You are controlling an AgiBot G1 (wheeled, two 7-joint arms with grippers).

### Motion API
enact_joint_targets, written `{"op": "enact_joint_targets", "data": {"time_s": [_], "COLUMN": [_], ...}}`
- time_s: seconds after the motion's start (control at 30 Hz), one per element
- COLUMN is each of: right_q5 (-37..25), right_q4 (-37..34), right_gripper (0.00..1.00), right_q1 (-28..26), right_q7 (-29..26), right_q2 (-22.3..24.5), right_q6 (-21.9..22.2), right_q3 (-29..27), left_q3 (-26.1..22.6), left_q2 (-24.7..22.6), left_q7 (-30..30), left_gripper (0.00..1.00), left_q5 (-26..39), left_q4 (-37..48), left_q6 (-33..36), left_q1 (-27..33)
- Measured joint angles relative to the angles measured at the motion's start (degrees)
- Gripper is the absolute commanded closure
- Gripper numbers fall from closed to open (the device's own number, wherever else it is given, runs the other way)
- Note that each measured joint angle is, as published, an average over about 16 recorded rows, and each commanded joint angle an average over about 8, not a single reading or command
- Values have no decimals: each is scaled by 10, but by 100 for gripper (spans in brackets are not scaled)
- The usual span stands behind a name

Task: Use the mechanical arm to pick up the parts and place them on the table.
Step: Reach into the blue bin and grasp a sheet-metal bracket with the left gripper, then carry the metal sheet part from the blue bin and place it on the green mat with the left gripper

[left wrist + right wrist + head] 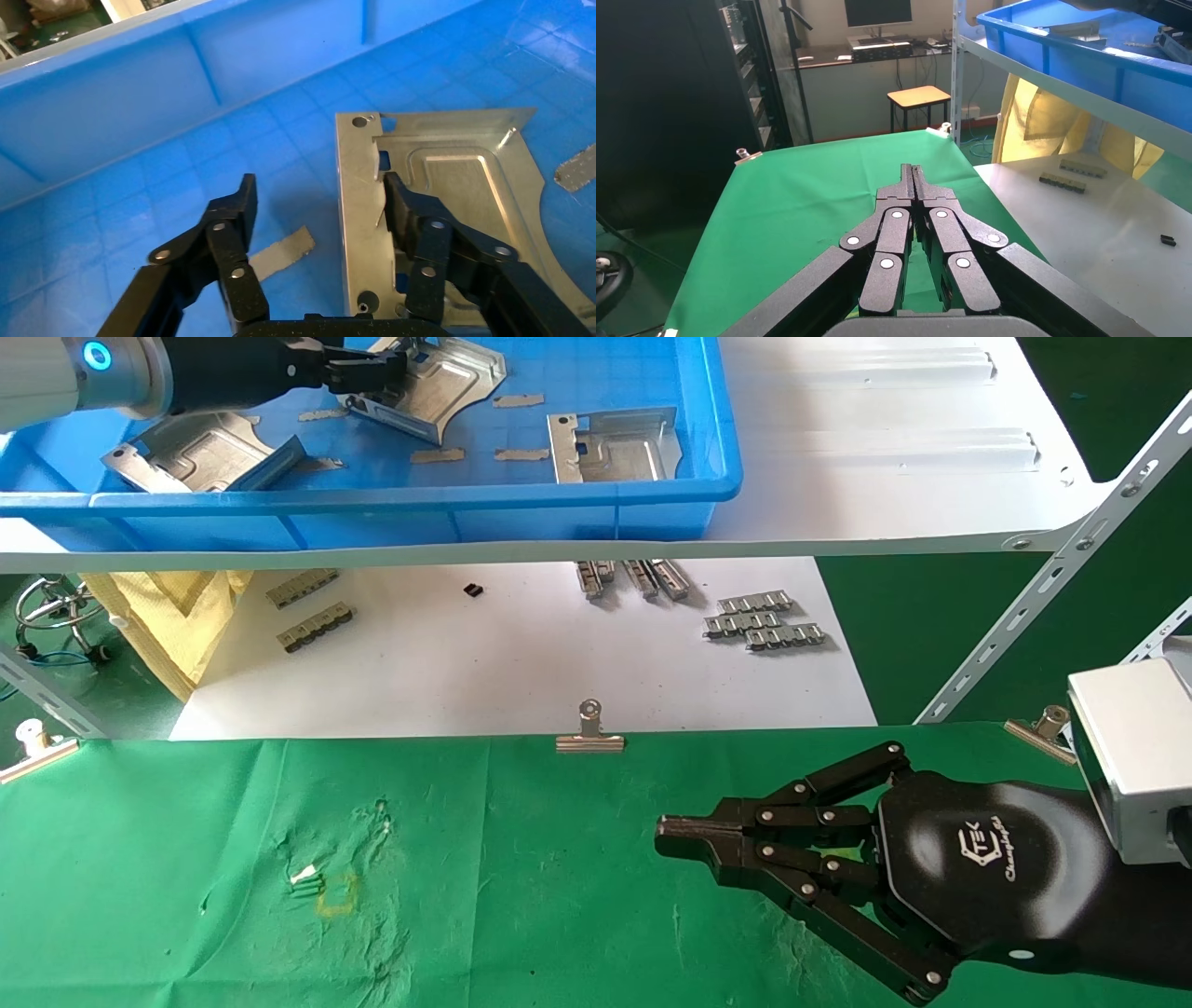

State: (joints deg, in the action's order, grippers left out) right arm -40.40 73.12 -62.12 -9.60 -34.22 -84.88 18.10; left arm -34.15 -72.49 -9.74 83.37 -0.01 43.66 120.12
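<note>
Hidden: left gripper (316, 203) base cut off at the view's edge.
Left fingers (232, 225): wide apart, straddling a metal plate's (450, 182) edge in the tray (652, 505) at 11 o'clock.
Right gripper (663, 828): fingers pressed together, empty, over the tabletop (186, 859).

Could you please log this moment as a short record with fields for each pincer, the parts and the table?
left pincer: open, inside the blue tray, fingers straddling one flange edge of a sheet-metal part
right pincer: shut, empty, above the green cloth table
parts in tray: three visible in the head view
parts on table: none visible
tray position: on the white shelf board
</note>
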Motion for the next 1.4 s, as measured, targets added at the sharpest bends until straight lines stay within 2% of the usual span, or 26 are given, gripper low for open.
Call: {"op": "enact_joint_targets", "data": {"time_s": [0.13,0.17,0.2,0.6,0.9,1.1,1.4], "right_q5": [0,0,0,0,0,0,1], "right_q4": [0,0,0,0,0,0,0], "right_gripper": [13,4,0,0,0,0,0], "right_q1": [0,0,0,0,0,0,0], "right_q7": [0,0,0,0,0,0,0], "right_q2": [0,0,0,0,0,0,0], "right_q6": [0,0,0,0,0,0,0], "right_q3": [0,0,0,0,1,1,1], "left_q3": [1,1,1,7,22,38,66], "left_q2": [-1,-1,-2,-2,18,47,108], "left_q7": [0,-1,-1,3,21,51,130], "left_gripper": [100,100,100,100,100,100,100], "left_q5": [-1,-1,-2,-11,-32,-57,-112], "left_q4": [0,0,0,-7,-22,-40,-79], "left_q6": [-1,-2,-2,8,66,154,360], "left_q1": [-1,-1,-1,1,7,7,-16]}}
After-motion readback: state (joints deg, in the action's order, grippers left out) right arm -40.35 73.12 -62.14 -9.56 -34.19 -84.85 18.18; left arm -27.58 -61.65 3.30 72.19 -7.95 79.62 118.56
